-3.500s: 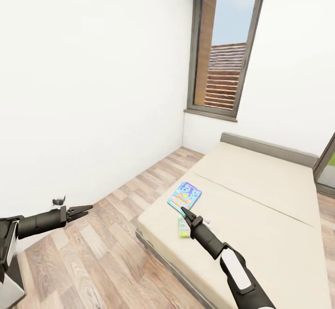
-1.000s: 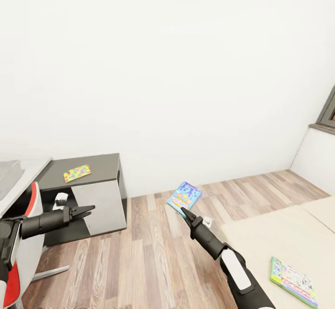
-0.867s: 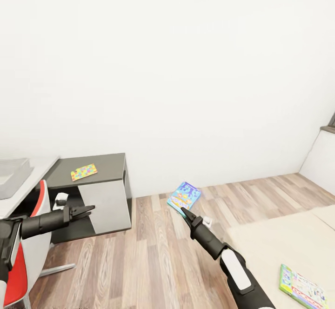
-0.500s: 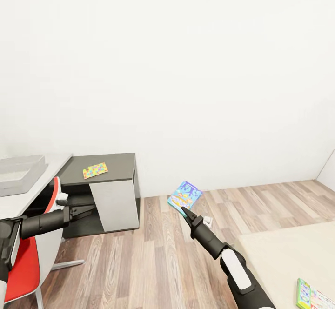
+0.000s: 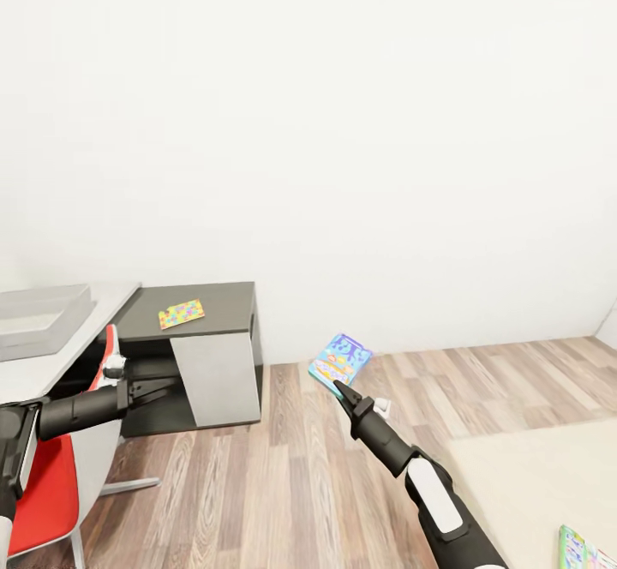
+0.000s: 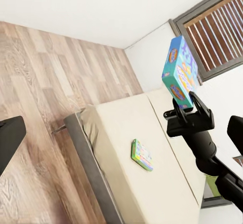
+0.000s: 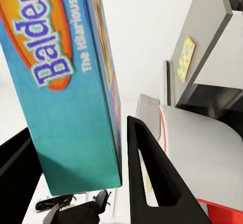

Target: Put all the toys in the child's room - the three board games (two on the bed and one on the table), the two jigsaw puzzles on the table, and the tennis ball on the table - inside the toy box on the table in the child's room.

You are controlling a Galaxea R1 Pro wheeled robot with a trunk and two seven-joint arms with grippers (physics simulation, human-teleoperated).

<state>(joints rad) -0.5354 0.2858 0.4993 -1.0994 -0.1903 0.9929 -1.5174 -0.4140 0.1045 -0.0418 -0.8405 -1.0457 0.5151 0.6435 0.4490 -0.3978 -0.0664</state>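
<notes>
Right pincer (image 5: 338, 387): closed on the blue board game (image 5: 340, 362), held upright above the wood floor (image 5: 283, 475); in the right wrist view the box (image 7: 66, 82) sits between the two black fingers (image 7: 147, 178).
Left pincer (image 5: 168, 386): holds nothing; its tips look close together in the head view, but how far apart I cannot tell.
Second board game (image 6: 142, 154): flat on the bed (image 6: 152, 183), well apart from the carried one; just its corner (image 5: 587, 549) shows in the head view.
Jigsaw puzzle (image 5: 181, 314): lies on the dark low cabinet (image 5: 223, 303), beside the surface (image 5: 51, 363).
Toy box (image 5: 38, 316): on the surface, behind the red chair (image 5: 43, 492).
Change from earlier: the camera has swung left, so the window is gone from sight, the bed has slid toward the right edge, and cabinet, chair and toy box have come in; both arms keep their pose.
</notes>
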